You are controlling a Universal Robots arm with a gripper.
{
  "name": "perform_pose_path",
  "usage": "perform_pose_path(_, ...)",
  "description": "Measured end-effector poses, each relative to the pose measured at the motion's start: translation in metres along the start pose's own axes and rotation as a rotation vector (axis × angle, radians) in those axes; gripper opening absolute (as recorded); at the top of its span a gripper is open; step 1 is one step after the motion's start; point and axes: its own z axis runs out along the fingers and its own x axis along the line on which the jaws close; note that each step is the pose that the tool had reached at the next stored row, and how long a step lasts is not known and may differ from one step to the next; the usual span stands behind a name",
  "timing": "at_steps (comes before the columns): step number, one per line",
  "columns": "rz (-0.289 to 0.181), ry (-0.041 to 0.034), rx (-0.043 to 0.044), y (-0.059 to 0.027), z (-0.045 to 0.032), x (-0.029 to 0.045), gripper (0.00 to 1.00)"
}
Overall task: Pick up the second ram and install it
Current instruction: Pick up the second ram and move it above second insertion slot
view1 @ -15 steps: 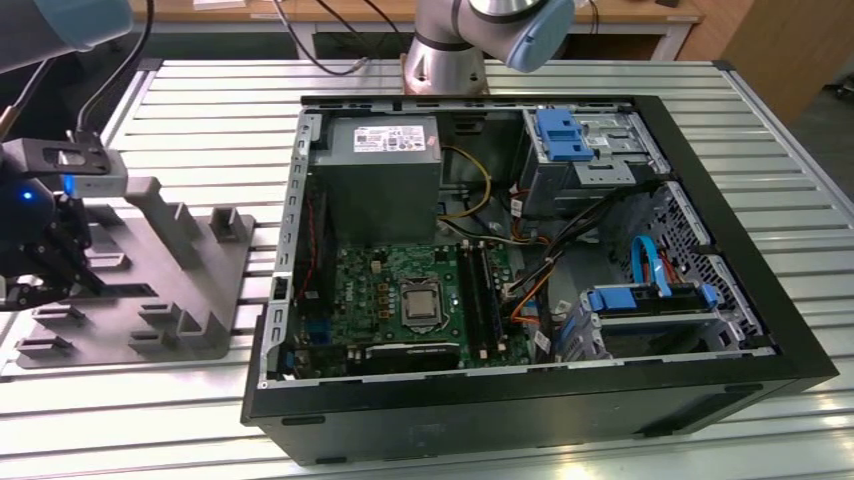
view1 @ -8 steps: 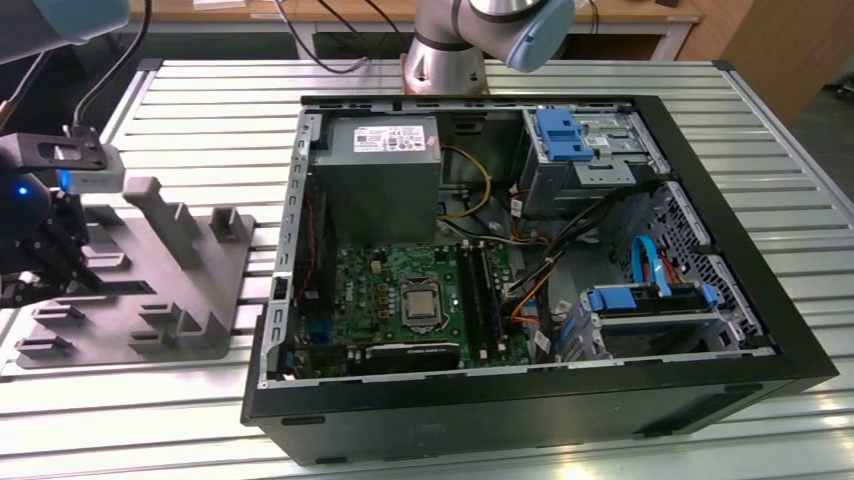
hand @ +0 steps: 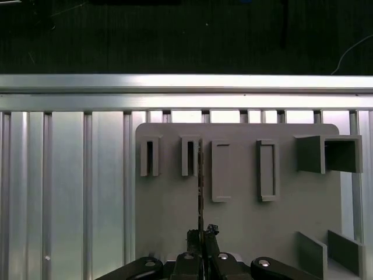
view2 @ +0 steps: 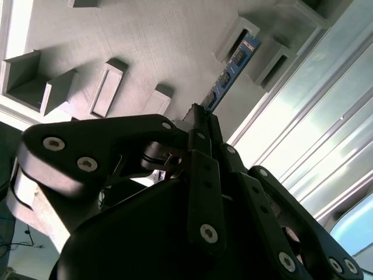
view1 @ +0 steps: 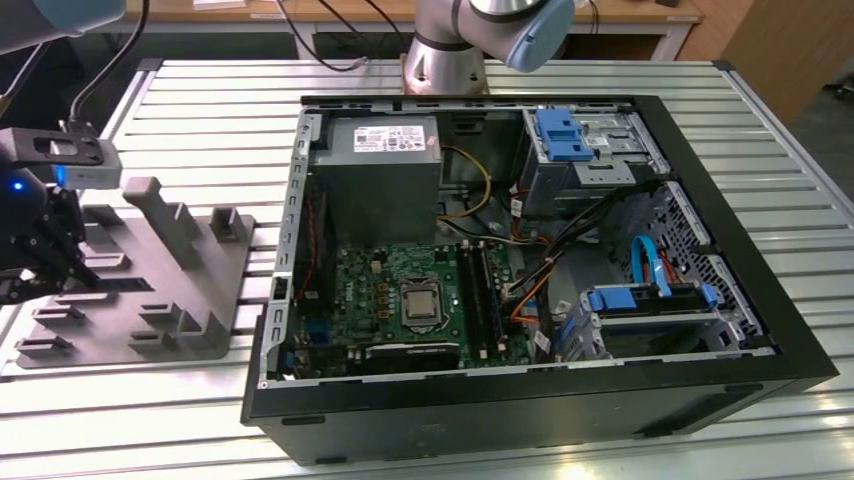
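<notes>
The second ram point(view2: 232, 67) is a slim blue-green stick that juts out from my fingertips toward a slotted holder on the grey fixture plate point(view2: 151, 46). In the first wrist view the ram point(hand: 200, 186) is seen edge-on as a thin dark line beside a narrow holder slot. My gripper point(view2: 201, 114) is shut on the near end of the stick, and its fingertips meet on the stick in the first wrist view point(hand: 202, 234). In the exterior view the gripper point(view1: 47, 250) hangs over the fixture plate point(view1: 147, 300) at that view's left. I cannot tell whether the stick is clear of its holder.
An open black computer case point(view1: 534, 400) lies to the exterior view's right of the plate. Inside it are the green motherboard point(view1: 360, 290), its CPU socket point(view1: 420, 305), long memory slots point(view1: 481, 290) and blue drive brackets point(view1: 561, 135). The arm's base point(view1: 447, 60) stands behind the case on the slatted aluminium table point(view1: 200, 110).
</notes>
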Motion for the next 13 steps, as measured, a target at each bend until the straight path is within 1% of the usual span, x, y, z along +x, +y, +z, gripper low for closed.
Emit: perform_pose_path(13,0.0,-0.003,-0.0001,0.0003,-0.0098,-0.0005,0.14)
